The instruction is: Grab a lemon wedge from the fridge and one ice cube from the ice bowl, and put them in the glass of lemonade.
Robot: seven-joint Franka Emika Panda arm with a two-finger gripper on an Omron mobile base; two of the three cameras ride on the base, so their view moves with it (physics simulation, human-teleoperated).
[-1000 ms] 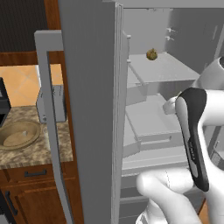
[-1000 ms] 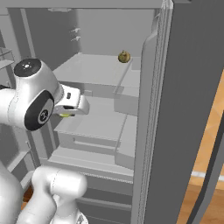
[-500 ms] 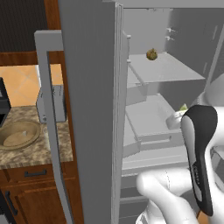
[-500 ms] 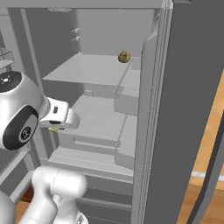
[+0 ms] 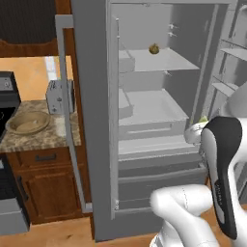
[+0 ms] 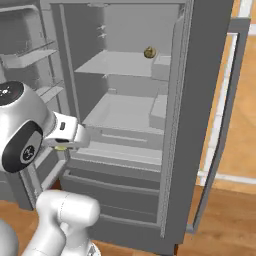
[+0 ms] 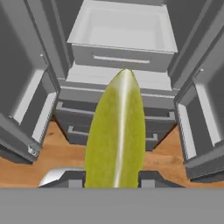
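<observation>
The gripper (image 7: 112, 177) is clenched on the lemon wedge (image 7: 116, 135), outside the open fridge (image 5: 144, 159) in front of its drawers. I judge the first pick done; left are the glass of lemonade and an ice cube from the ice bowl (image 5: 28, 122)

My two base cameras flank my arm, sharing the open fridge (image 5: 159, 120); my hand camera looks closely at the lemon wedge (image 7: 116, 135).
</observation>
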